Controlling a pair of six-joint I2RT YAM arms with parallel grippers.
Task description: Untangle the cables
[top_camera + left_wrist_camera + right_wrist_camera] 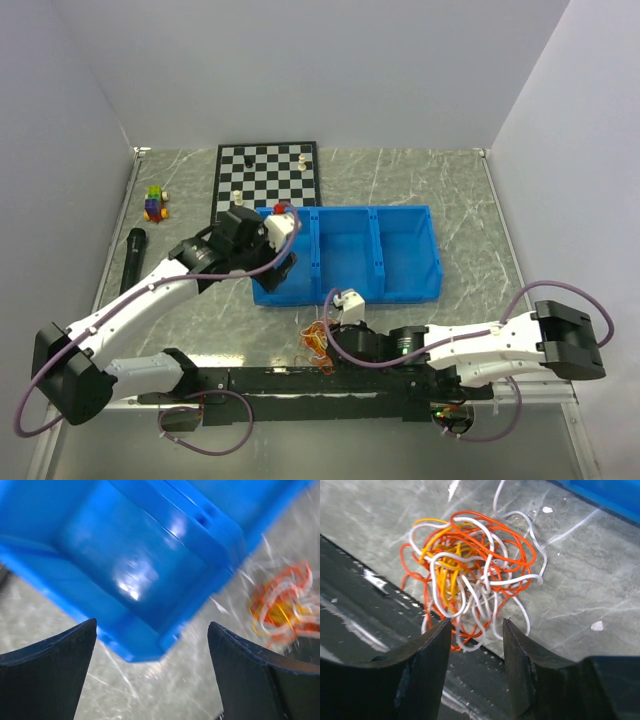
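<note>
Table [460,200]: grey marbled surface that carries everything, with the arms bolted along its near edge.
Black rail [300,380]: mounting bar for both bases. It acts as a stop against which the bundle rests.
Blue bin [435,255]: three compartments, mid-table, apparently empty. It may be meant to receive freed strands.
Chessboard [265,180]: at the far side, well apart from the work.
Left gripper [152,630]: jaws spread wide and holding nothing. It hangs over the bin's near-left corner, probably on its way to the cables.
Right gripper [476,625]: jaws partly apart, low over the bundle's near side. A few loops reach between the tips, but none is pinched.
The cables [470,565]: orange, yellow and white strands, knotted in one clump. They lie on the table between bin and rail, overlapping the rail's edge.
</note>
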